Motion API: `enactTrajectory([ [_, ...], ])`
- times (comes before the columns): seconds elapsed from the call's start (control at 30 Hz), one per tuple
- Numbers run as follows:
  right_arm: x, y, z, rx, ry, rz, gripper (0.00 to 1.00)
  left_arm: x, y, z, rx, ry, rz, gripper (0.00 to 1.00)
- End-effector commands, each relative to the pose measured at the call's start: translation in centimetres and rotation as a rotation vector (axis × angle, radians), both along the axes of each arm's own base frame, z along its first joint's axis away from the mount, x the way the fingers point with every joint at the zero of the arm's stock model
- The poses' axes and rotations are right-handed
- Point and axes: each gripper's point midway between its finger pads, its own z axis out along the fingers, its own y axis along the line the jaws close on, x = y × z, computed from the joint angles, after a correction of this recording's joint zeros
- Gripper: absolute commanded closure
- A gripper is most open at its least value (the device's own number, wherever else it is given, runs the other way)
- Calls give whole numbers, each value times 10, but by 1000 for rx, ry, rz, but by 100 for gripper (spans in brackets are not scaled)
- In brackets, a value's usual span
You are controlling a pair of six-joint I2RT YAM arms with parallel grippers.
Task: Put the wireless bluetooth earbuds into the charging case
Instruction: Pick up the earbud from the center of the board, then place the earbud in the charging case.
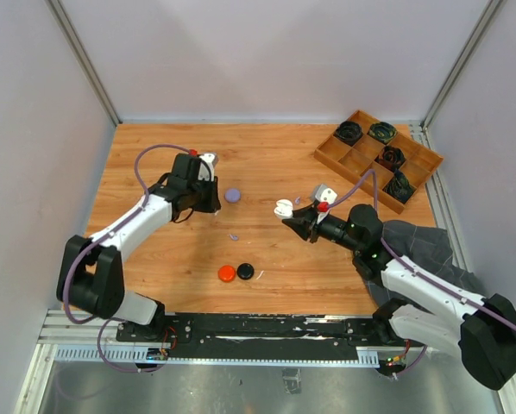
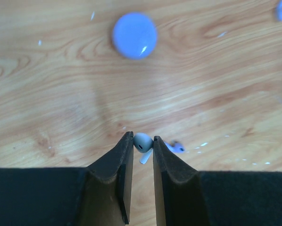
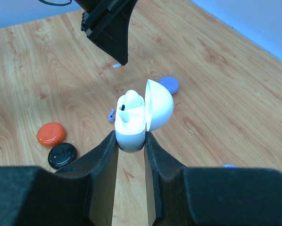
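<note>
1. Black matte pads on my left gripper (image 2: 142,136) fill the bottom of its wrist view. The two wedge-shaped fingers are pinched onto a white earbud (image 2: 142,142). Its glossy rounded head sits between the tips, and its short stem points back into the gap.
2. Just beside the right-hand finger, a pale purple earbud (image 2: 178,147) lies on the wooden table (image 2: 61,94), which has warm, streaky grain.
3. Farther ahead on the wood sits a smooth, round purple disc (image 2: 134,35), blurred, with a small glint on top.
4. My right gripper (image 3: 130,139) has its padded jaws clamped on the lower body of the charging case (image 3: 130,126), a glossy white rounded shell held upright. Its domed lid (image 3: 159,106) is swung open to the right.
5. A second white bud (image 3: 131,98) is seated in the case's top, with a dark spot showing on its side.
6. Beyond that gripper's left finger, an orange disc (image 3: 51,133) and a black disc (image 3: 62,155) lie side by side, both flat pucks.
7. From overhead, a crumpled grey cloth (image 1: 422,246) lies under the right arm.
8. In the far right corner, a wooden tray (image 1: 327,158) is divided into compartments. Four black coiled bundles (image 1: 348,131) each lie in their own compartment.
</note>
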Motion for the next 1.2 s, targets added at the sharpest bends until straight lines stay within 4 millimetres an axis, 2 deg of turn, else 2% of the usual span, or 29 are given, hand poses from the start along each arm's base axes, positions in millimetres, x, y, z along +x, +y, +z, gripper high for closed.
enactTrajectory([
  [0.0,4,5,17,44,-78,22,99,-5,-36,43,-169,-154,-134,77],
  [0.3,7,19,21,47,-99,55,99,-39,-82,118,-468,-377,-324,78],
  [0.57,5,29,36,86,-126,79,99,-74,-109,159,-640,-480,-469,78],
  [0.97,-3,38,56,141,-176,110,99,-110,-137,207,-766,-600,-589,78],
  [1.03,-5,40,57,144,-177,117,99,-116,-145,210,-779,-606,-612,78],
  [1.17,-8,41,60,152,-187,129,99,-115,-155,210,-774,-623,-612,79],
])
